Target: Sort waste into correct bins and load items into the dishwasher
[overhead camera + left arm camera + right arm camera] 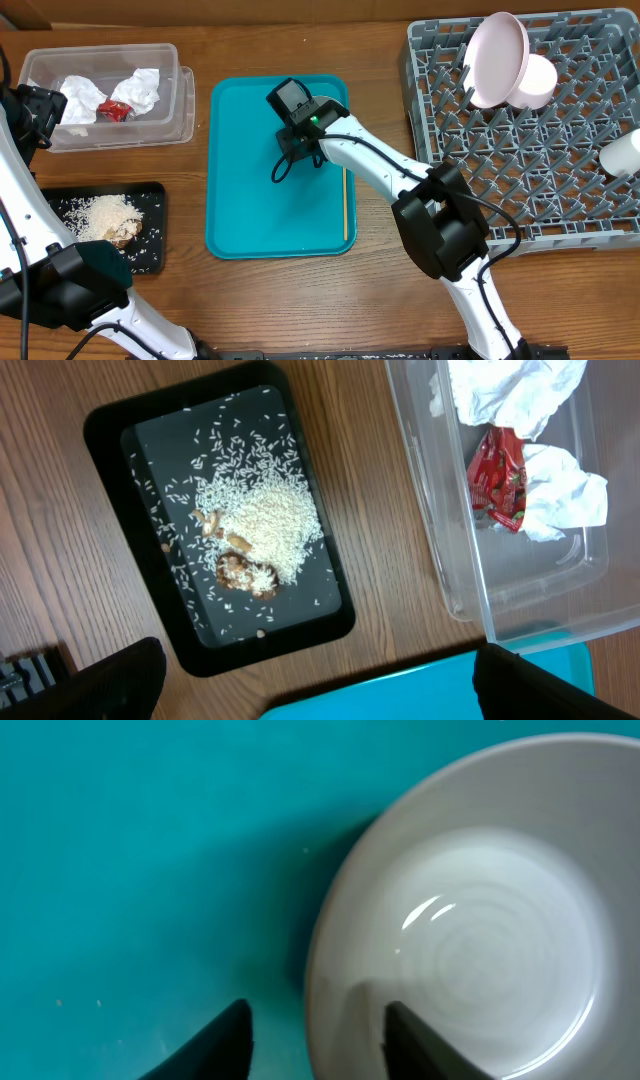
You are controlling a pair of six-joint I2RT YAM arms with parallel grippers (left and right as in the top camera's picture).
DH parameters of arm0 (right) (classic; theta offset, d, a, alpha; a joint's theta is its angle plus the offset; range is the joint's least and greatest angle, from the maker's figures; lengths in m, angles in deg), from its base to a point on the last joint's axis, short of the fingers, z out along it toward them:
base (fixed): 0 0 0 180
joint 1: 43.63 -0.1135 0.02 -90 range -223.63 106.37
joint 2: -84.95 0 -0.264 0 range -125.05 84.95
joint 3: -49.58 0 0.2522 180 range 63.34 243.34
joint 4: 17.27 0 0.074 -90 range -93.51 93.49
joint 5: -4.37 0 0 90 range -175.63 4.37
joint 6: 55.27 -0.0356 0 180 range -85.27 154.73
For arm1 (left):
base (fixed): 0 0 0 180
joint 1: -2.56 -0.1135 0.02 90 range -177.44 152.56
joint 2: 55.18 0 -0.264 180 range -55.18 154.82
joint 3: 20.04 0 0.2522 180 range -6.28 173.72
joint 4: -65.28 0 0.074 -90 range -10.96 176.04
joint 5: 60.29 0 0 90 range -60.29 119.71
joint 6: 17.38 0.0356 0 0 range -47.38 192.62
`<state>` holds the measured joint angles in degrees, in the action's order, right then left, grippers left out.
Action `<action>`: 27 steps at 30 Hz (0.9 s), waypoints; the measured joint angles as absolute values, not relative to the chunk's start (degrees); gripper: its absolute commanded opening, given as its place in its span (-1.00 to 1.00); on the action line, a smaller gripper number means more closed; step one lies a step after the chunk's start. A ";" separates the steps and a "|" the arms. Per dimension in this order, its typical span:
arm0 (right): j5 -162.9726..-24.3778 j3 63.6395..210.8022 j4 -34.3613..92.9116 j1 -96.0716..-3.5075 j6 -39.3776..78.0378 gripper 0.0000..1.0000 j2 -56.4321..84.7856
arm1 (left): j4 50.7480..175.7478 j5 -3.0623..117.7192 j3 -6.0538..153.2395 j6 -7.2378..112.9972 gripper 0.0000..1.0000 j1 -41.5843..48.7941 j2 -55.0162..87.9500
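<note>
1. Our right fingers (222,1042) stand spread across the rim of the small plate (480,940). The finger at 9 o'clock is over bare teal and the other is over the plate's inner slope. Nothing is pinched, and we cannot tell whether either finger touches the plate.
2. The small plate lies flat on the teal tray (250,200), toward its 12 o'clock end. From overhead our own wrist hides it. A thin wooden stick (346,205) lies along the tray's 3 o'clock edge.
3. Our left fingers (120,682) are spread wide and empty. They hang above the table (260,300) near the black tray (108,460) and the clear tub (440,540).
4. The tub holds the crumpled napkins (565,500) and the red wrapper (500,485). The black tray carries the rice (265,520) and the brown scraps (245,572). We judge the waste sorting done.
5. At 3 o'clock from the teal tray, the grey rack (560,200) holds the large plate (497,55) on edge. The pale bowl (537,82) sits just beside it, and the white cup (625,152) is at the rack's 3 o'clock side.
6. We judge the step in hand to be the pick-up of the small plate, the last dish to load. Next we need to press the fingers together on the rim and lift. Then we turn the plate on edge, carry it toward 3 o'clock and slot it between free pegs, clear of the large plate. A hold on a thin glazed rim may slip, so the grip should be firm.
</note>
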<state>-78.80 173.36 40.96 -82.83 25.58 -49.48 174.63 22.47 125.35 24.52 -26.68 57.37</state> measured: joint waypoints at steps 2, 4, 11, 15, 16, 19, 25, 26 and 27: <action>-78.71 173.51 41.53 -82.76 25.76 -0.72 -49.48 | 174.61 22.47 125.35 24.52 1.00 -26.68 57.37; -78.85 174.24 43.14 -82.72 25.71 -0.92 -49.48 | 174.63 22.47 125.35 24.52 1.00 -26.68 57.37; -78.04 185.36 54.29 -82.65 24.27 -0.92 -49.48 | 174.63 22.47 125.35 24.52 1.00 -26.68 57.37; -78.15 196.22 64.39 -82.32 23.44 -0.92 -49.46 | 174.63 22.49 125.35 24.52 0.99 -26.68 57.37; -78.10 198.91 66.68 -82.00 23.18 -0.92 -49.26 | 174.63 22.49 125.35 24.52 1.00 -26.68 57.37; -78.41 206.04 73.35 -79.79 21.82 -0.92 -47.43 | 174.63 22.47 125.35 24.52 0.99 -26.68 57.37; -87.13 212.49 83.95 -64.49 19.55 -0.92 -37.44 | 174.61 22.47 125.35 24.52 1.00 -26.68 57.37; -90.04 213.03 86.09 -59.22 19.44 -0.92 -35.47 | 174.61 22.47 125.35 24.52 1.00 -26.68 57.37; -91.83 213.29 87.62 -55.66 19.42 -0.92 -34.42 | 174.63 22.49 125.35 24.52 0.99 -26.68 57.37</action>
